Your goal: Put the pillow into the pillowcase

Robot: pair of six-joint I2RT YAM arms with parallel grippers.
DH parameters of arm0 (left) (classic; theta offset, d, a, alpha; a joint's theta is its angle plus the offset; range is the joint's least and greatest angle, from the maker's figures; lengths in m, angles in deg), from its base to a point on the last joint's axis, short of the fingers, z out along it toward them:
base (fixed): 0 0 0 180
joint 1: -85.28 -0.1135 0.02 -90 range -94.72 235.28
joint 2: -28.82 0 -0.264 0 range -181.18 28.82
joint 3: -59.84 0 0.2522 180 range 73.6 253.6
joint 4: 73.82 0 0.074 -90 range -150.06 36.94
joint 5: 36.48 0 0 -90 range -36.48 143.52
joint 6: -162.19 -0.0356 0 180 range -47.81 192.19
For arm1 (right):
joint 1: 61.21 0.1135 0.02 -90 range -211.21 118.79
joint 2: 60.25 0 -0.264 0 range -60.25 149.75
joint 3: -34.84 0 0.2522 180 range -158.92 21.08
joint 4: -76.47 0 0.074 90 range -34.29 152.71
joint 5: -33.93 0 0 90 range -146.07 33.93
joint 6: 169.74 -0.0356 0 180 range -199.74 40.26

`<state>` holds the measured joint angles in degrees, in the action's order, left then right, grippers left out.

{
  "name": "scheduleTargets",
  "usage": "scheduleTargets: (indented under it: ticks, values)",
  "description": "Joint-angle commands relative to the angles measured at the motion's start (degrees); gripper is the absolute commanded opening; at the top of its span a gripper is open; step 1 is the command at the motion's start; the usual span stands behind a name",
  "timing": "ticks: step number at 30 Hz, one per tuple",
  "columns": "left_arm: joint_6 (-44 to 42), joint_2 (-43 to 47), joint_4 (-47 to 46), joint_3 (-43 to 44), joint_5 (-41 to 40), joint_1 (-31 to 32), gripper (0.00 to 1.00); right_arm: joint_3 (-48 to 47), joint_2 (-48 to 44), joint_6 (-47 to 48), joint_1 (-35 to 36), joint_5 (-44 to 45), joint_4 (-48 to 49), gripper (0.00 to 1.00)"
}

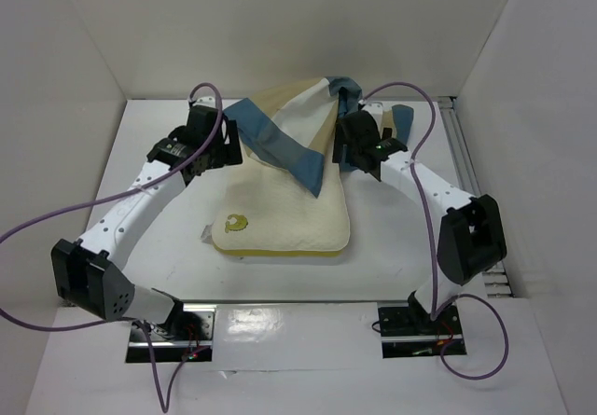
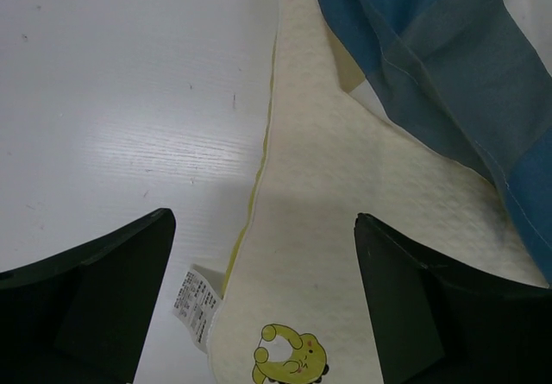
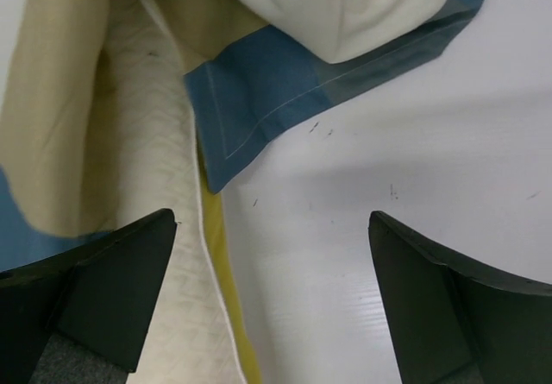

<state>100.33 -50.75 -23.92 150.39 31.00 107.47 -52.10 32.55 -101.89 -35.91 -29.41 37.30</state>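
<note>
My left tool (image 1: 207, 151) and my right tool (image 1: 359, 149) both stand wide open, holding nothing. The pillow (image 1: 289, 214) lies flat on the table (image 1: 392, 256) between them, its far end under the crumpled pillowcase (image 1: 284, 126).

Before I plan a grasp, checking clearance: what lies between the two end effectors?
The pillowcase, draped over the far end of the pillow, in top view.

- Our left forearm (image 1: 140, 196) angles toward one o'clock; our left fingers (image 2: 103, 298) stand wide apart, empty.
- Our right forearm (image 1: 424, 177) angles toward eleven o'clock; our right fingers (image 3: 103, 289) likewise gape, empty.
</note>
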Motion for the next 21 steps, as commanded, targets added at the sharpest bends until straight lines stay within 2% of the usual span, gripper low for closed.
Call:
scheduleTargets:
  ticks: [1,11,21]
  values:
    - [1.5,-2.0,0.9,4.0,4.9,-1.2,0.98,-0.9,-4.5,1.4,1.3,-1.2,2.1,1.00]
    - [3.8,-6.6,2.1,6.4,10.8,-2.3,0.98,0.4,-6.9,2.5,1.9,-3.1,1.2,1.00]
    - [7.4,-16.4,-1.5,11.4,17.5,-4.5,0.99,4.3,-11.8,3.0,1.9,-4.4,-0.1,1.00]
